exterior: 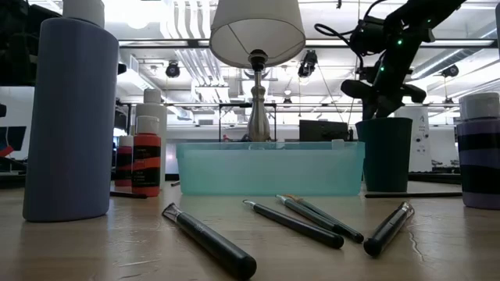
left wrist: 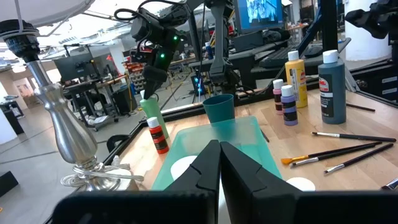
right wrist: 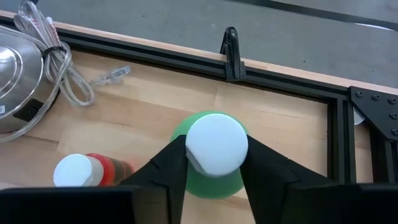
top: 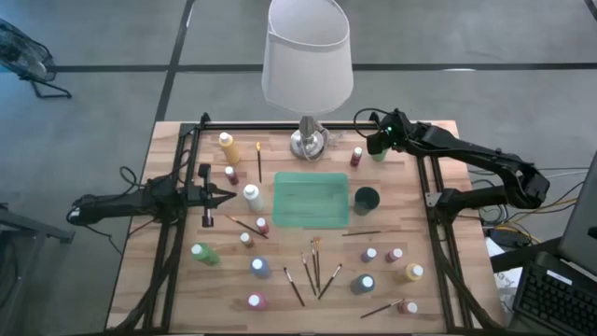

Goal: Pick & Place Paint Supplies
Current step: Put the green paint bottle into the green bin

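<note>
We are reaching with our right gripper near the far right corner of the table. Its two fingers are sitting on both sides of the white cap of a green paint bottle and touching it, so we are pinching the cap. The bottle is standing up on the wood, near the far edge. A small red paint bottle is standing just beside it, and the lamp base with its loose cord is a bit farther along the same edge.

Here is what could go wrong. We are only holding the cap, which is round and smooth. If we are squeezing too softly, the bottle could slip out and fall when we are lifting. If we are swinging sideways too low, the green bottle could knock the red one over.

Our left gripper is waiting near the left edge of the table, with its fingers pressed together and holding nothing.
</note>
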`<state>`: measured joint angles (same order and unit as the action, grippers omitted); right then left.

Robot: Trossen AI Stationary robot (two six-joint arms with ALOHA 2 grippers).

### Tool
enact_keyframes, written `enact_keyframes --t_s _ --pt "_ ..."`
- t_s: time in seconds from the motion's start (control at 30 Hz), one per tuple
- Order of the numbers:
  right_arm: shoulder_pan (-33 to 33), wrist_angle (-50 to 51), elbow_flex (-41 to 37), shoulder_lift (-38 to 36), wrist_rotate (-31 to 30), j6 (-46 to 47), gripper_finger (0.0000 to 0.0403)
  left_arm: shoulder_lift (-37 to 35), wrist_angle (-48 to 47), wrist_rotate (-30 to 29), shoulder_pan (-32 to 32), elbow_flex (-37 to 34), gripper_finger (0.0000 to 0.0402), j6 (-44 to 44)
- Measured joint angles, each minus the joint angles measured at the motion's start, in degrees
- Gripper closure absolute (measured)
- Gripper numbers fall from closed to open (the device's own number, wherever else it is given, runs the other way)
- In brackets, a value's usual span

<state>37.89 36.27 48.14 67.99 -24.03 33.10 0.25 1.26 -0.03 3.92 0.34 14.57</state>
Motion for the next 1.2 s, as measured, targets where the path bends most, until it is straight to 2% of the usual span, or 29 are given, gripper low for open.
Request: enact_keyframes --t_s 0.17,0.37,0.5,0.77,0.87,1.0,1.2 --pt "0.0 0.0 0.0 0.0 0.0 0.0 0.0292 0.0 0.0 0.0 0.0 0.0 0.0385 0.0" --pt "0.0 0.2 0.0 -0.1 0.0 0.0 0.0274 0.0 0.0 0.0 0.0 0.0 0.0385 0.0" --pt "0.0 0.5 0.0 -0.7 0.1 -0.3 0.029 0.0 0.0 0.0 0.0 0.0 0.0385 0.0" --pt "0.0 1.4 0.6 -7.2 0.7 -0.3 0.0287 0.0 0.0 0.0 0.0 0.0 0.0385 0.0" --pt "-0.1 1.8 2.8 -10.8 2.4 -1.0 0.0281 0.0 0.0 0.0 0.0 0.0 0.0385 0.0" --pt "-0.1 2.3 7.8 -14.7 8.2 -4.6 0.0291 0.0 0.0 0.0 0.0 0.0 0.0385 0.0" --pt "-1.0 5.7 18.7 -16.5 14.2 -9.0 0.0292 0.0 0.0 0.0 0.0 0.0 0.0385 0.0"
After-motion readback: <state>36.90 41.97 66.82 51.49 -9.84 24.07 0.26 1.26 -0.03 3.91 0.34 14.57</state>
